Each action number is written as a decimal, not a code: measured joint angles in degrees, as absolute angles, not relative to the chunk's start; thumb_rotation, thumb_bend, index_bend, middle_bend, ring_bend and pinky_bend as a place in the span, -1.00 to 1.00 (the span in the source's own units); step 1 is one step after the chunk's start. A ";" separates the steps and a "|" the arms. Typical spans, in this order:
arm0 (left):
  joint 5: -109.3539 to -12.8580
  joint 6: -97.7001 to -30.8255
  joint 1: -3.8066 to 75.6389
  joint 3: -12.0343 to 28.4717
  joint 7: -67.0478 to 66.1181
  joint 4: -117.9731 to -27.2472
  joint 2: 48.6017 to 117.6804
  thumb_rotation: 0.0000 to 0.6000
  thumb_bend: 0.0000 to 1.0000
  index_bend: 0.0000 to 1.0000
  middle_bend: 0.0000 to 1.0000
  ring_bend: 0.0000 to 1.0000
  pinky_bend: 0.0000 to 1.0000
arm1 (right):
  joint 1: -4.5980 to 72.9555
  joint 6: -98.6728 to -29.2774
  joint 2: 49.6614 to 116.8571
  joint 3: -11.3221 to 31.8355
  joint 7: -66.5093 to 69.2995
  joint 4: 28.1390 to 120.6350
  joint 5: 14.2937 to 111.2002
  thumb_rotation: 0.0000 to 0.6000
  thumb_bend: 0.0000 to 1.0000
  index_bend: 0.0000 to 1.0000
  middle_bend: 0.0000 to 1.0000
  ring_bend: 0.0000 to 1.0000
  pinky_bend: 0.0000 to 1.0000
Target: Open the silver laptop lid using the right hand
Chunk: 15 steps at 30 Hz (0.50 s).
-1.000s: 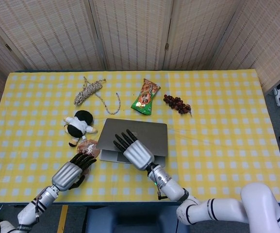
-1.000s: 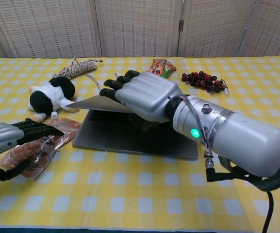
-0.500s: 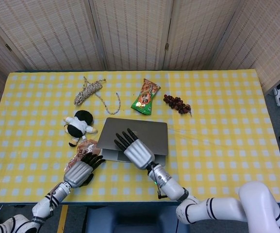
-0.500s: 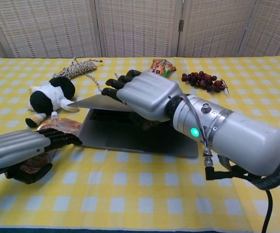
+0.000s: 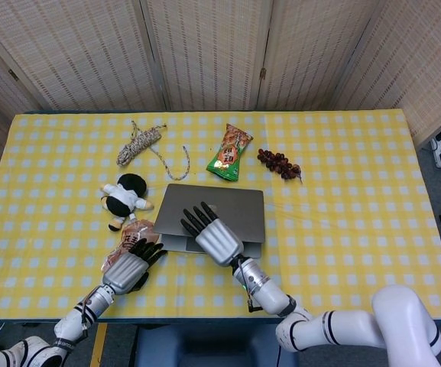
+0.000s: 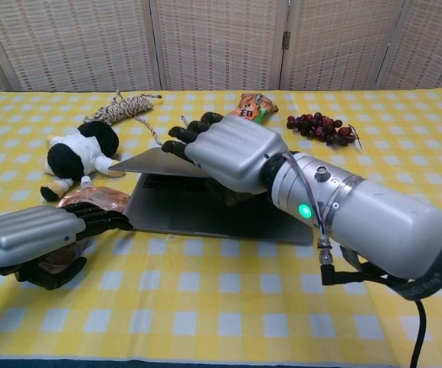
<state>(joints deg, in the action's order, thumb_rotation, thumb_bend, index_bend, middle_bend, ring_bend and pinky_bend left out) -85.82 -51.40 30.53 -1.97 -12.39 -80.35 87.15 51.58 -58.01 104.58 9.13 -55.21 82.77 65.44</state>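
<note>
**Silver laptop lid: lifted a crack, most of the swing to go**

The silver laptop point(image 5: 216, 215) lies near the middle of the yellow checked tablecloth point(image 5: 358, 229), toward the robot's edge. From the head view we see our right hand point(image 5: 211, 233) lying over the front part of the lid, dark fingertips point(image 5: 192, 218) reaching onto the lid's top surface. Our left hand point(image 5: 131, 267) sits at the laptop's left front corner, beside a brown snack packet point(image 5: 132, 232), fingers stretched out toward the corner; from here we cannot tell whether it grips anything. Farther back lie a black-and-white plush toy point(image 5: 124, 197), a coil of rope point(image 5: 140, 143), a green-and-orange snack bag point(image 5: 231, 152) and a bunch of dark grapes point(image 5: 277, 162).

The chest view tells us more. The lid point(image 6: 153, 162) stands tilted a little above the base, keyboard just visible in the gap. The right hand point(image 6: 224, 149) is wrapped over the lid's front edge, fingers on top (the thumb seems to be underneath, though it is mostly hidden), so we judge it clamped on the lid. The left hand point(image 6: 40, 241) lies low on the cloth, fingers reaching past the packet to the laptop's corner; whether it holds it we cannot tell.

We judge the opening step under way, early. Next we need to raise the lid's edge up and back in an arc about the hinge, letting the fingers shift from pinching to pushing as the angle grows, without dragging the base.
</note>
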 measured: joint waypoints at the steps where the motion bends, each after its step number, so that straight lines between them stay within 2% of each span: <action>1: -85.71 -51.40 30.58 -2.03 -12.47 -80.40 87.15 1.00 0.47 -0.93 -0.73 -1.00 -1.00 | 51.61 -58.07 104.61 9.12 -55.26 82.67 65.40 1.00 0.33 -1.00 -1.00 -1.00 -1.00; 15: -84.90 -51.58 31.29 -2.60 -13.17 -80.51 87.38 1.00 0.47 -0.92 -0.73 -1.00 -1.00 | 52.51 -59.18 103.53 11.91 -54.95 82.16 63.19 1.00 0.33 -1.00 -1.00 -1.00 -1.00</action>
<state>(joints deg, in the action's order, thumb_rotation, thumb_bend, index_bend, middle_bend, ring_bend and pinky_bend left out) -84.90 -51.58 31.29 -2.60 -13.17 -80.51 87.38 52.51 -59.18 103.53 11.91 -54.95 82.16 63.19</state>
